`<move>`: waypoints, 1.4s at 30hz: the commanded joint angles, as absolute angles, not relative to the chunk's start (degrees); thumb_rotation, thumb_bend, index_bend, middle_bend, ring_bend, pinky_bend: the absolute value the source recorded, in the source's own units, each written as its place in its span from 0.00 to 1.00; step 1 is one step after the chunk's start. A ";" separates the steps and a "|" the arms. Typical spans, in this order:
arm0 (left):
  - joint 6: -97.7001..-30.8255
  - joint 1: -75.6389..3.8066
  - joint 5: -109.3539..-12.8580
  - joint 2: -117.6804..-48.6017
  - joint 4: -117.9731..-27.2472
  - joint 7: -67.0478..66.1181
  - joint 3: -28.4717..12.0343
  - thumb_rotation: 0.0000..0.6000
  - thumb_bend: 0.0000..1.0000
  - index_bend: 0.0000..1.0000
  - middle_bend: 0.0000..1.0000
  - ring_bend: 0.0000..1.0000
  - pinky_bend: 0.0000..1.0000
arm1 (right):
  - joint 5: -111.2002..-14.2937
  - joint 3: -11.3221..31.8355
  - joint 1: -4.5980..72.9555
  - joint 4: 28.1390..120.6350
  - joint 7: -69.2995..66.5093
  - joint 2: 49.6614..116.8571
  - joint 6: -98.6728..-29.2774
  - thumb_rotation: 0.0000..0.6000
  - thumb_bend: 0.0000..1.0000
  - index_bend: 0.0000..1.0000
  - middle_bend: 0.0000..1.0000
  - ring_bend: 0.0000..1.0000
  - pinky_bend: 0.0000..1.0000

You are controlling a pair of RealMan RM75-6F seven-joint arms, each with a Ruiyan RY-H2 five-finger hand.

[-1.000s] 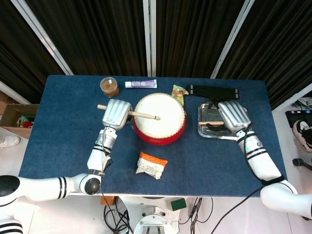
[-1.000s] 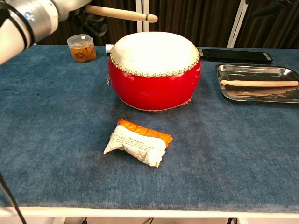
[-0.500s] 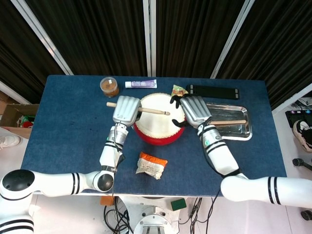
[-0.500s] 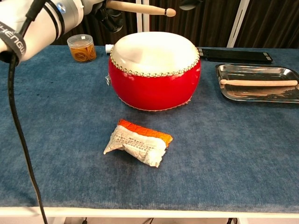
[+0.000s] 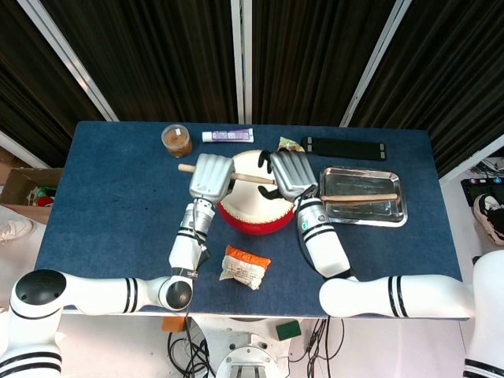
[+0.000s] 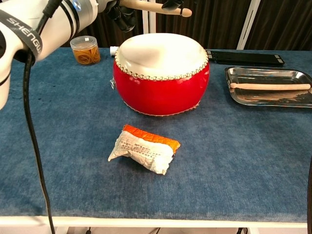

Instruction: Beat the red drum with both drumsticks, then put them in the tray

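Observation:
The red drum point(image 5: 253, 221) point(image 6: 161, 90) with its white skin stands mid-table. My left hand point(image 5: 211, 175) hovers over the drum's left edge and grips a wooden drumstick point(image 5: 244, 179) point(image 6: 156, 7), held level above the skin and pointing right. My right hand point(image 5: 293, 173) hangs over the drum's right side with its fingers apart, dark fingertips point(image 5: 264, 166) close around the stick's tip end. Whether they touch the stick is unclear. The second drumstick point(image 5: 361, 198) point(image 6: 270, 87) lies lengthwise in the steel tray point(image 5: 394, 219) point(image 6: 263, 73), right of the drum.
An orange-and-white packet point(image 5: 245, 266) point(image 6: 145, 153) lies in front of the drum. A jar of rubber bands point(image 5: 176, 140) point(image 6: 85, 50), a tube point(image 5: 227, 135), a green packet point(image 5: 288, 145) and a black bar point(image 5: 344, 147) point(image 6: 243, 57) line the far edge.
My right hand has left the tray, where one stick stays, and swung left over the drum to the other stick's tip. My left hand carried its stick slightly right.

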State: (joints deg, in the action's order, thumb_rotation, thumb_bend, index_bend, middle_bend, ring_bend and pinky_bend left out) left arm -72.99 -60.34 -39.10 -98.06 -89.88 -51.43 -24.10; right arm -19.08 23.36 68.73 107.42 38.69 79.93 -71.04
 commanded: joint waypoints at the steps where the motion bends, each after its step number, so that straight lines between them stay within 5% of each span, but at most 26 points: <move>1: -73.21 -60.62 -39.04 -98.07 -90.00 -51.63 -24.05 1.00 0.47 0.97 1.00 0.96 1.00 | -19.22 23.38 69.23 106.68 39.25 80.72 -71.26 1.00 0.25 0.48 0.54 0.34 0.46; 23: -74.56 -62.70 -39.14 -98.32 -90.49 -53.91 -22.90 1.00 0.47 0.97 1.00 0.96 1.00 | -18.64 23.76 71.12 105.06 42.93 84.34 -72.93 1.00 0.33 0.53 0.57 0.37 0.46; 30: -74.75 -63.10 -39.30 -98.14 -90.65 -54.64 -22.45 1.00 0.47 0.95 0.99 0.94 1.00 | -19.77 23.91 71.11 104.94 43.31 84.80 -73.47 1.00 0.48 0.60 0.62 0.42 0.48; 35: -74.87 -63.28 -39.78 -97.69 -90.69 -55.14 -22.06 1.00 0.43 0.81 0.84 0.85 1.00 | -20.61 23.54 71.06 105.08 44.16 84.82 -73.89 1.00 0.58 0.64 0.66 0.45 0.50; 42: -76.15 -63.51 -39.87 -97.08 -90.70 -57.09 -21.62 1.00 0.27 0.52 0.58 0.65 1.00 | -21.23 23.30 70.54 105.65 44.82 84.55 -74.51 1.00 0.61 0.68 0.67 0.46 0.50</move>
